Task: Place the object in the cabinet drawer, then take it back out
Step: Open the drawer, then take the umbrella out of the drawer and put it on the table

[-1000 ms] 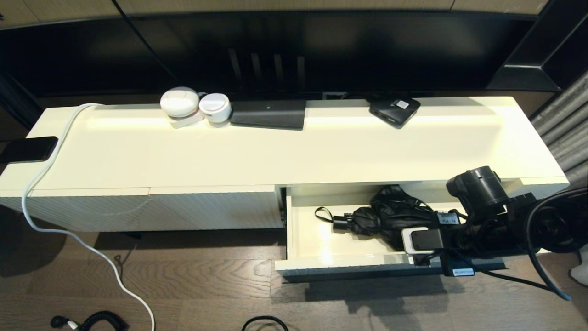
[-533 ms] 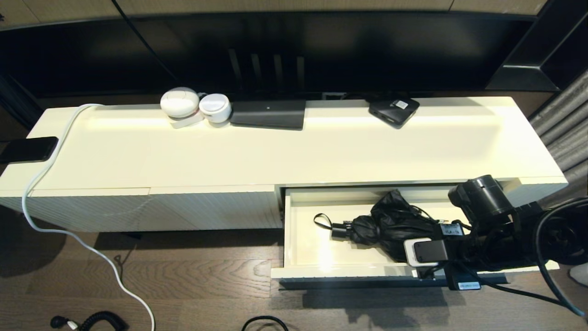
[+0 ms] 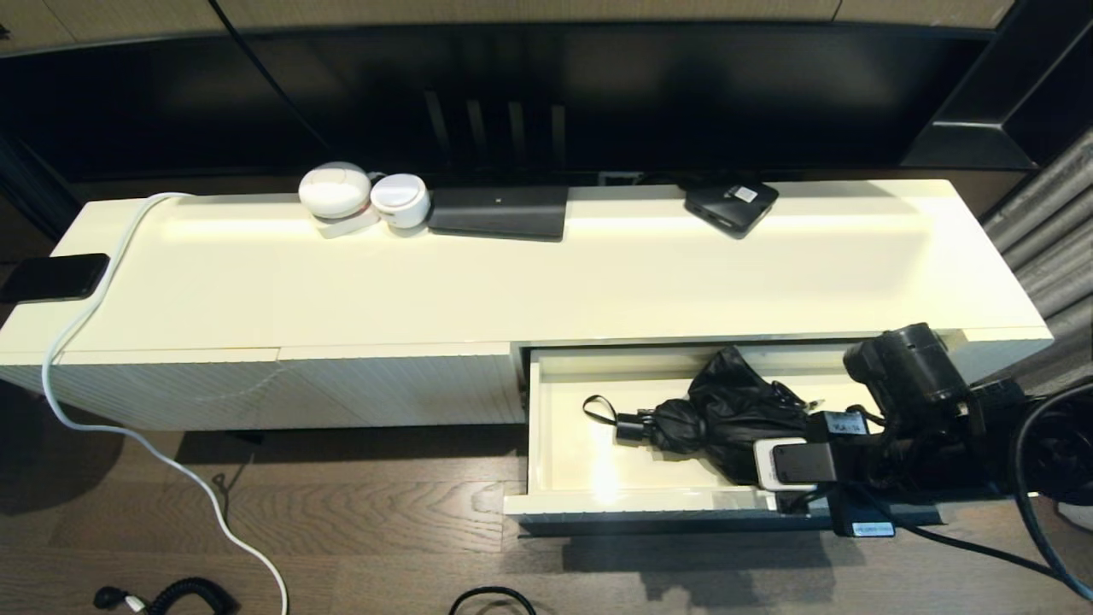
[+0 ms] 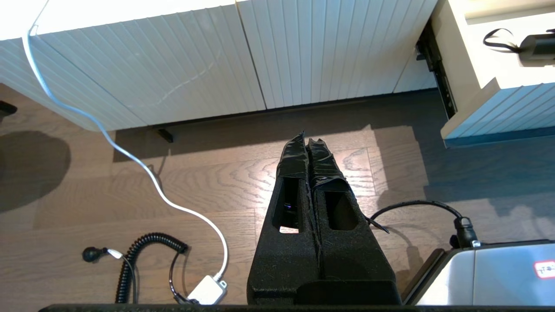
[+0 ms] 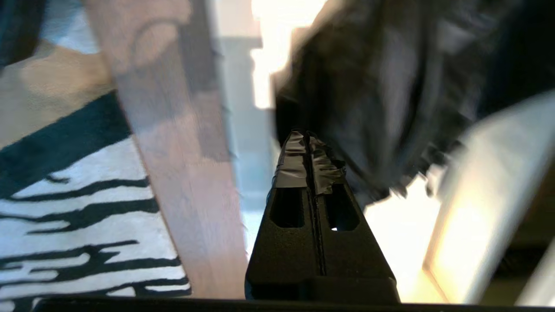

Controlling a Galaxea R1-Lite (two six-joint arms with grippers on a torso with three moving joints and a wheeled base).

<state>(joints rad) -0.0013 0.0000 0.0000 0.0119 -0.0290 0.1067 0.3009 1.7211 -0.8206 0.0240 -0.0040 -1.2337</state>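
The cabinet drawer (image 3: 564, 461) stands pulled out at the right of the white cabinet, cream inside. In it lies the object, a folded black umbrella (image 3: 726, 414) with its strap and handle end pointing left. My right arm (image 3: 905, 376) reaches over the drawer's right front corner. In the right wrist view my right gripper (image 5: 308, 141) is shut with nothing between its fingers, its tips over the drawer's front edge beside the umbrella (image 5: 390, 86). My left gripper (image 4: 305, 141) hangs shut over the wooden floor, left of the drawer (image 4: 498, 78).
The closed ribbed front panel (image 3: 282, 389) lies left of the drawer. On the cabinet top sit two white round devices (image 3: 335, 190), a flat black box (image 3: 499, 212), a small black box (image 3: 733, 205) and a phone (image 3: 51, 278). A white cable (image 3: 111, 410) runs down to the floor.
The drawer has slid out a little further toward me. My right arm has shifted right and toward me along the drawer front. The umbrella has stayed in the drawer.
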